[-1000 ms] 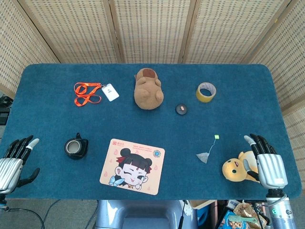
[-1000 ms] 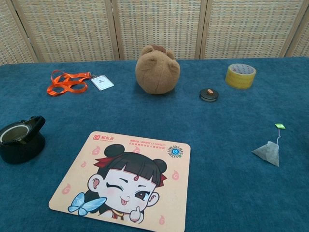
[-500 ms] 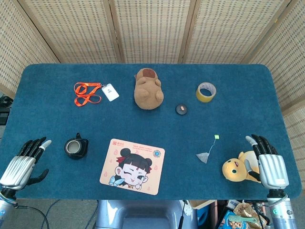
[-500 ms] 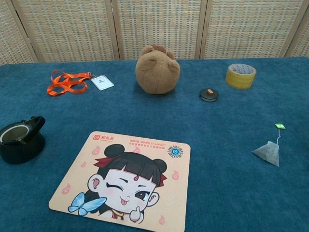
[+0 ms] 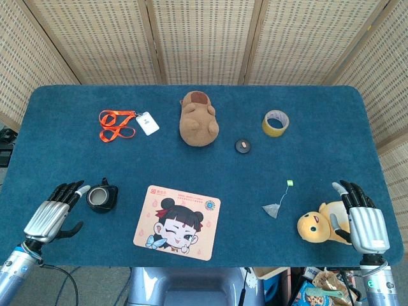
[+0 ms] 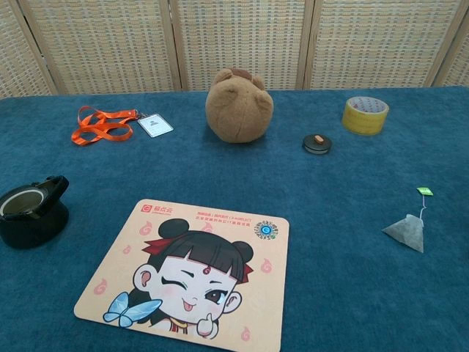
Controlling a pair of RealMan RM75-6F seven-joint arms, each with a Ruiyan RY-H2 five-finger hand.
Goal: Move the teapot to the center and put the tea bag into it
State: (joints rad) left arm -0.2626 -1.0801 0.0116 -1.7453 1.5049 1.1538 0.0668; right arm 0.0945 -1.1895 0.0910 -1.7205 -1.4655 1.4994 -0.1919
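Worktop (image 5: pixel 191 153): blue cloth.
Teapot (image 5: pixel 101 197): just right of left hand (image 5: pixel 53 215), fingers spread, empty.
Right hand (image 5: pixel 365 224): open, far.

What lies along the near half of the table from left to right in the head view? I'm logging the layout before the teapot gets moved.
Left hand → teapot → cartoon mat → tea bag → yellow plush toy → right hand.
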